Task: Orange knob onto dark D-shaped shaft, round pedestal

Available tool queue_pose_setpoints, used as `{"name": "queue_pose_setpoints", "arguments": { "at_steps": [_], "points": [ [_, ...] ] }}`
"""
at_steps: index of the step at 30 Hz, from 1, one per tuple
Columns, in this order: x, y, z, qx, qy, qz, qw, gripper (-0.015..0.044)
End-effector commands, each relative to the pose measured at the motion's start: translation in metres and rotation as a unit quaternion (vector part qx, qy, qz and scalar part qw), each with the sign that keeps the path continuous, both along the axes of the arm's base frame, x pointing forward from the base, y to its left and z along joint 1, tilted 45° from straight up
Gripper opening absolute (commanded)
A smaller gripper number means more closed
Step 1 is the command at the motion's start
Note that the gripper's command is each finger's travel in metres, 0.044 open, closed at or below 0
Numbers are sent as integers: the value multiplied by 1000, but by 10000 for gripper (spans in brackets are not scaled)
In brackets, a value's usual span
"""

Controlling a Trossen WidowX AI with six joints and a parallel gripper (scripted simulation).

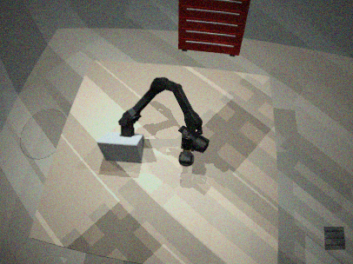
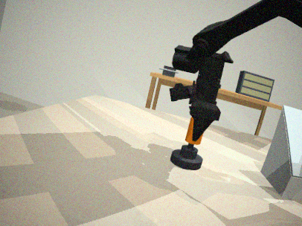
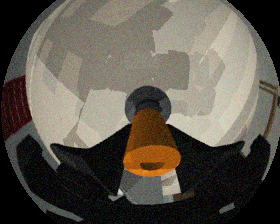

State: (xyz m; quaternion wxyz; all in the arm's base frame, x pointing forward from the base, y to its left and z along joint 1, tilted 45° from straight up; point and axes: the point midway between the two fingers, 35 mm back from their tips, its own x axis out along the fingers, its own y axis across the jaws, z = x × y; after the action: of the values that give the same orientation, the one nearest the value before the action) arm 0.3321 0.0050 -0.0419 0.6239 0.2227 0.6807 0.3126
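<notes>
Our gripper point(image 2: 197, 137) point(image 3: 149, 127) is clamped on the orange knob point(image 2: 190, 133) point(image 3: 152, 142). Knob sits above the round pedestal point(image 2: 187, 160) point(image 3: 131, 107), a bit of dark shaft point(image 2: 190, 146) visible between; not seated. We have a wooden table point(image 2: 230, 95) behind, red drawer cabinet point(image 1: 214, 17) well apart.

Red cabinet point(image 1: 214, 29) with 6 pale handles.

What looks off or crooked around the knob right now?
Nothing looks damaged or spilled. The orange knob, gripped by the gripper, isn't down on the round pedestal: a bit of dark shaft shows below it, which fits an unfinished job.
</notes>
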Motion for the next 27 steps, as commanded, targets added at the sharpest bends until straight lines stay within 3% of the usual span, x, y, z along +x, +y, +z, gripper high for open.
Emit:
{"name": "queue_pose_setpoints", "arguments": {
  "at_steps": [1, 7, 27],
  "points": [
    [1, -2, 2, 2, -11, 8, 1000, 0],
    [3, -3, 0, 13, -75, 73, 994, 0],
    [1, 1, -1, 13, -75, 73, 994, 0]
  ]
}}
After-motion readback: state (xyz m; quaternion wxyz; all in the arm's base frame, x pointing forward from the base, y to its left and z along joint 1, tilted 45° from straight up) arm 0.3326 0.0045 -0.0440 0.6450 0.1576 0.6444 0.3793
